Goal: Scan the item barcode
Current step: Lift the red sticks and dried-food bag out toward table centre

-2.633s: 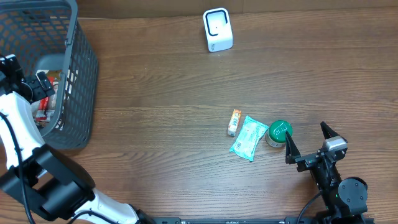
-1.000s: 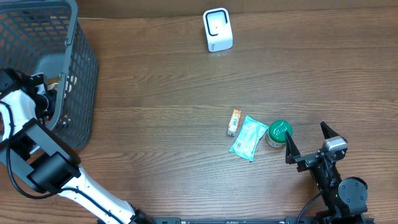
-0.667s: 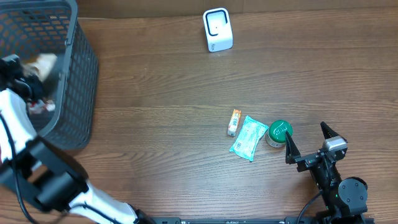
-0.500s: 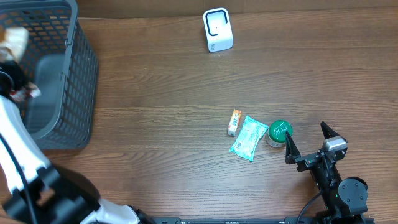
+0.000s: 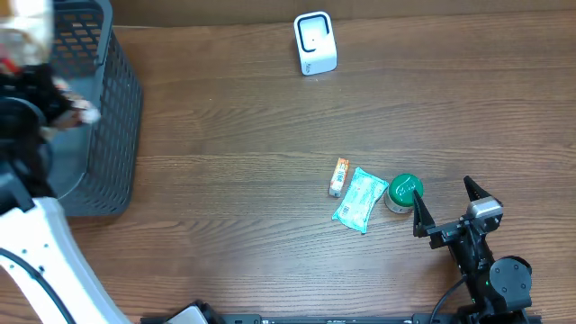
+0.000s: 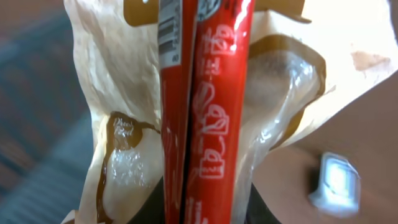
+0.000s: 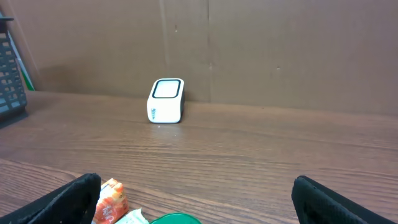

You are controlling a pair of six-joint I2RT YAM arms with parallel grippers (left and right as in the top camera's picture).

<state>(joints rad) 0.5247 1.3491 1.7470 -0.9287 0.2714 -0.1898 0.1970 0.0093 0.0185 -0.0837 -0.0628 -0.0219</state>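
Right gripper [image 5: 445,205] sits at the near right edge of the table [image 5: 225,153]. Its fingers are spread wide with nothing between them.

Just past its left fingertip we see a green-lidded can [image 5: 404,191] standing upright. A teal packet [image 5: 361,199] lies flat against the can's left side. A small orange packet [image 5: 338,176] is just beside that, further left. All three are mid-table, well apart from everything else.

On the left side is a grey mesh basket [image 5: 112,117]. Left gripper [image 5: 54,90] is up over its rim, close to the overhead camera and blurred there. Its fingers are closed together, pinching a tan pouch whose red centre strip runs upright through the wrist view. The pouch [image 6: 124,112] has clear windows on either side of the red strip. The fingertips themselves are hidden behind the pouch.

A barcode [image 6: 168,28] shows at the top of the red strip, on its left side, facing the wrist camera.

The white scanner [image 5: 315,42] stands at the far edge, centre. It is well apart from the held item, and nothing is in front of its window.
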